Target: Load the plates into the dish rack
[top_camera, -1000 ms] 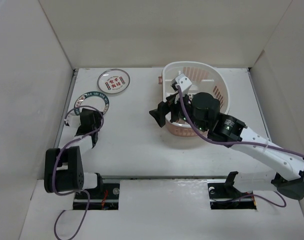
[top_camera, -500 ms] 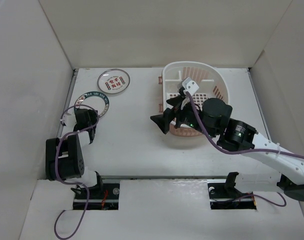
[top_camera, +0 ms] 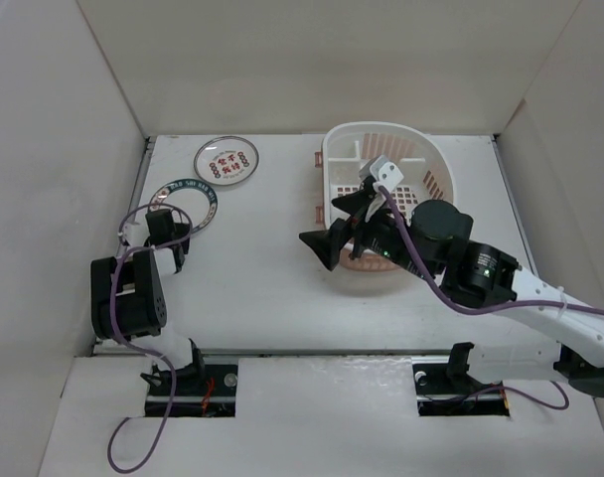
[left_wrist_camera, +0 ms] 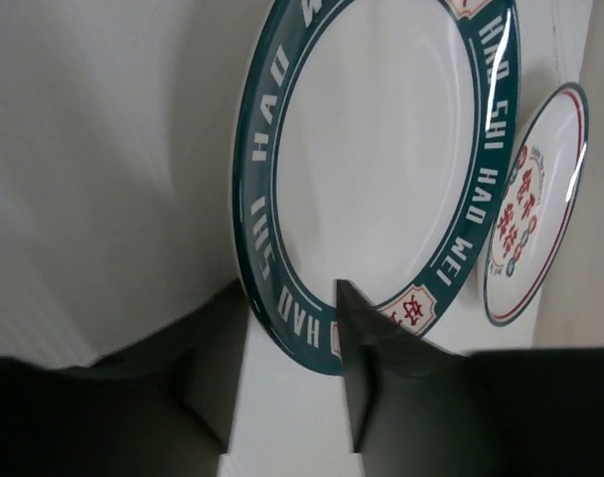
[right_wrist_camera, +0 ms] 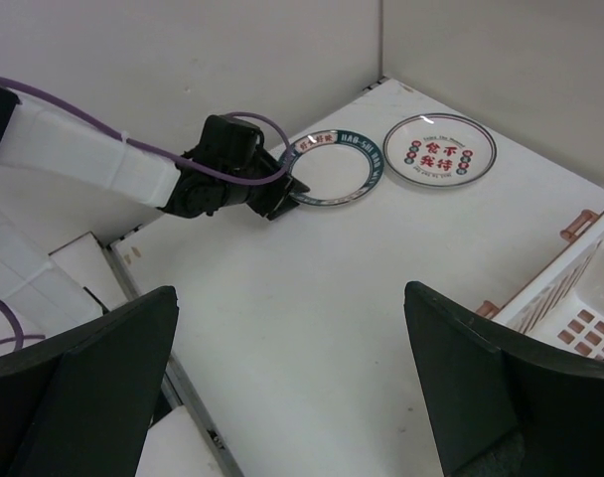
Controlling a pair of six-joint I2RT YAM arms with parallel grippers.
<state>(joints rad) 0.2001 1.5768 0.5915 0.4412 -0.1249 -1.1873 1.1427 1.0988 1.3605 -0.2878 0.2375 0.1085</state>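
Two plates lie flat and face up at the far left of the smooth white table [top_camera: 262, 268], and the left gripper [left_wrist_camera: 290, 293] is right at the nearer one. That's the green-rimmed plate [top_camera: 190, 202]: round and glossy, with a dark green band carrying white lettering, HAO SHI HAO WEI, around a plain white centre. A round plate has no long axis to call.

In the left wrist view the dark fingers [left_wrist_camera: 377, 388] are set narrow, one on either side of the plate's near rim. The outer one sits by the edge and the inner one over the green band. Whether they actually pinch it, I cannot tell. A purple cable [top_camera: 133, 221] loops over that arm.

Just beyond, and a touch to the right, sits the red-character plate [top_camera: 226, 161], also round and white, with a thin rim line and a ring of small red marks. Its characters stand upright as read from the arms' side. Whether the two rims touch, I cannot tell.

Across to the right gripper [right_wrist_camera: 290, 293]: black fingers spread wide with nothing between them. It hangs by the near-left side of the dish rack [top_camera: 377, 127] and points left toward the plates.

The dish rack stands open side up on the right half of the table. It is a plastic basket with rounded corners, a white rim, a slotted white floor and salmon-pink ribbed sides. Its longer side seems to run away from the arms, though the right arm covers its near part.
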